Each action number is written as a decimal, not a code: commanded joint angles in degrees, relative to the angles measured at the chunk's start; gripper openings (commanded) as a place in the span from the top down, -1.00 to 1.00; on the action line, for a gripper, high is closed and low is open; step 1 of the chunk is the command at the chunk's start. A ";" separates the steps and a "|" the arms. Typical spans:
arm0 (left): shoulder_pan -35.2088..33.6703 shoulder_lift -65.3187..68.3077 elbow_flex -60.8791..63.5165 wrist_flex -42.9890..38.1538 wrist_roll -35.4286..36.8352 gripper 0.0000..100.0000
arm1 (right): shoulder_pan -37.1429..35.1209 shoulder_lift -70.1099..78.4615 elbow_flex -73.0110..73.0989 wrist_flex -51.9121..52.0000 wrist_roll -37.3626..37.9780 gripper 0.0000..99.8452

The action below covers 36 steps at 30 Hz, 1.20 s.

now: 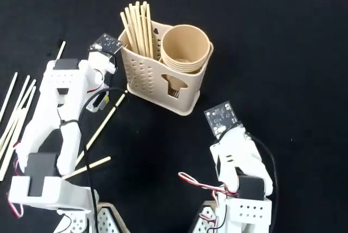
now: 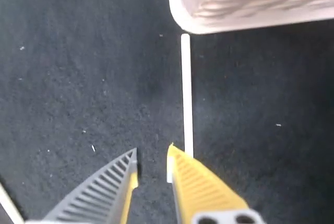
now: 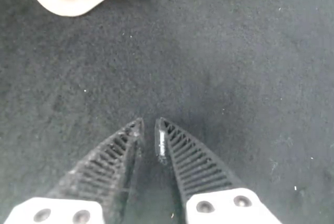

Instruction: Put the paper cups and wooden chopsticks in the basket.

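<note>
1. Beige plastic basket [image 1: 163, 83] stands on the black-covered bench [image 1: 288, 64], and every place below is given from it.
2. A stack of paper cups [image 1: 185, 49] sits upright inside the basket, in the compartment on the side toward the right arm.
3. A bunch of wooden chopsticks [image 1: 138, 24] stands on end in the basket's other compartment, their tops rising above the rim.
4. One loose chopstick [image 1: 103, 121] lies flat on the bench. One end is just beside the basket's lower corner on the left arm's side, and the rest runs away from the basket toward the arms' bases.
5. A second loose chopstick [image 1: 89, 167] lies farther from the basket, near the left arm's base.
6. More chopsticks [image 1: 13, 116] lie in a loose bundle well apart from the basket, beyond the left arm.
7. The left end effector [image 2: 152, 156] hangs low over the bench near the basket's corner. It is released with a small gap and holds nothing. The first loose chopstick passes just beside its yellow finger [image 2: 198, 187].
8. The right end effector [image 3: 148, 125] hovers over bare cloth near the basket's other lower corner. It is all but clenched, with only a sliver between the tips, and it grasps nothing.
</note>
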 commanded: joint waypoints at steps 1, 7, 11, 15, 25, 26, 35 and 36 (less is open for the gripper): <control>0.04 -5.27 4.62 0.44 -0.62 0.79 | -0.70 -4.09 -0.31 -0.70 0.18 0.89; 0.04 -24.35 12.70 0.35 4.84 0.79 | -0.70 -4.09 -0.31 -0.70 0.18 0.89; -0.31 -35.25 16.57 -0.09 13.54 0.65 | -0.70 -4.09 -0.31 -0.62 0.18 0.89; -0.31 -40.53 19.21 -0.09 19.69 0.59 | -0.70 -4.09 -0.31 -0.62 0.18 0.89; -4.70 -38.42 24.75 -7.82 30.42 0.58 | -0.70 -4.09 -0.31 -0.62 0.18 0.89; -5.49 -36.57 24.57 -8.18 30.33 0.58 | -0.70 -4.09 -0.31 -0.62 0.18 0.89; 0.48 -11.87 17.27 -8.00 23.12 0.59 | -0.70 -4.09 -0.31 -0.62 0.18 0.89; 0.66 -9.67 16.13 -8.00 23.30 0.59 | -0.70 -4.09 -0.31 -0.62 0.18 0.89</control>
